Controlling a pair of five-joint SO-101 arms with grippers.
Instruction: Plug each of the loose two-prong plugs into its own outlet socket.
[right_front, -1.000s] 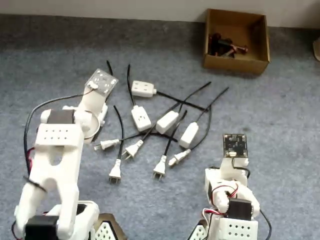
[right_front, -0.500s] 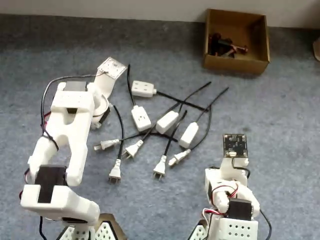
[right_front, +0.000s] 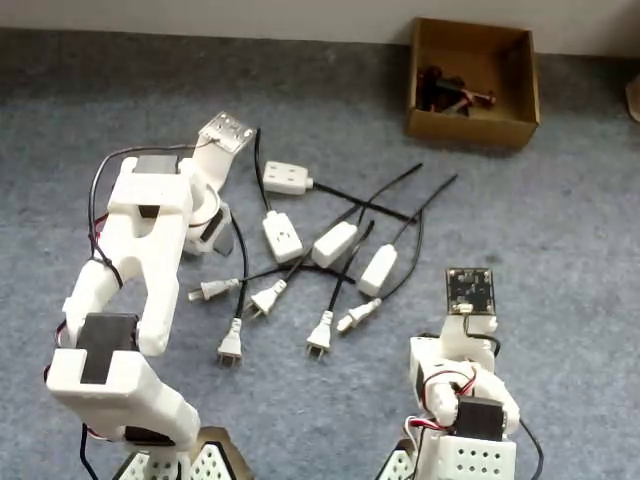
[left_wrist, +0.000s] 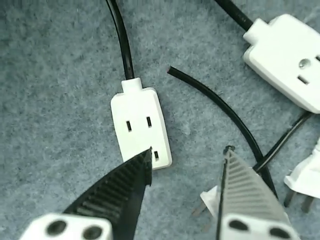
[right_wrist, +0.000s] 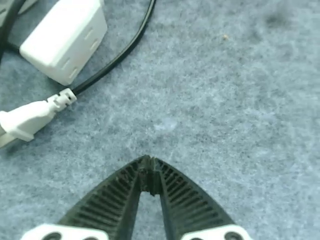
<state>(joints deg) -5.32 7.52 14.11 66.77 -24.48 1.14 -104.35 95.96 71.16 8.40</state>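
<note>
Plug (left_wrist: 209, 199) lies between part-open jaws of left gripper (left_wrist: 187, 152).

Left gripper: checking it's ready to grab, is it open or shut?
Open. In the left wrist view the left gripper has its two fingertips spread partway apart, with carpet between them, holding nothing.

You worked on a mottled grey-blue bench (right_front: 560, 230). Your sockets (right_front: 283, 237) and plugs (right_front: 230, 345) were white, their cords (left_wrist: 123, 45) black. The right tool (right_wrist: 149, 162) showed black ribbed fingers (right_wrist: 120, 195). The box (right_front: 470, 127) was plain brown. Your left arm (right_front: 150, 215) was white.
</note>
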